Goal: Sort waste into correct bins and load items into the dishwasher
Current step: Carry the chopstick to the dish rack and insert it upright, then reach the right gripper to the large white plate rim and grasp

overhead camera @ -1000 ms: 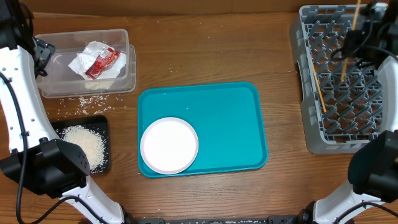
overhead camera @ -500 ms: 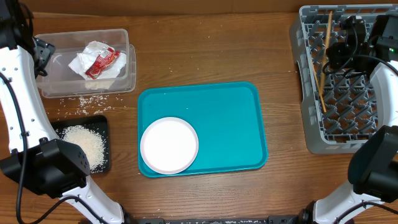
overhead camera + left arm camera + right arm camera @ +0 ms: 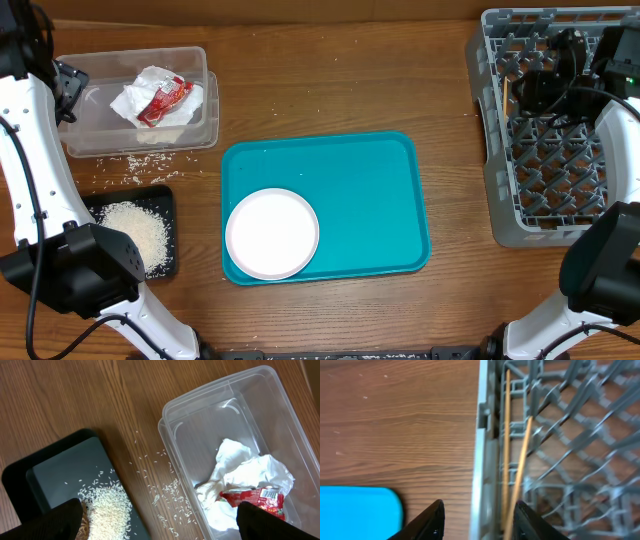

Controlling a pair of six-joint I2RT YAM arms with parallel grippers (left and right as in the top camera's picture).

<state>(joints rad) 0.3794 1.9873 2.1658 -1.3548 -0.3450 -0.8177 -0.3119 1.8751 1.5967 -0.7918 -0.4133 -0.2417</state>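
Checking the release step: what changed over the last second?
The right gripper's fingers let go of the thin wooden chopstick held upright; it dropped left to lie beside the other chopstick along the grey plastic dish rack's left wall. Round white plate, teal tray, clear plastic tub, black tray, left arm unchanged.

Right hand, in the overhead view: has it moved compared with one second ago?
Yes. The right hand has moved left across the dish rack, from near its middle to above its left part, close to the left wall.
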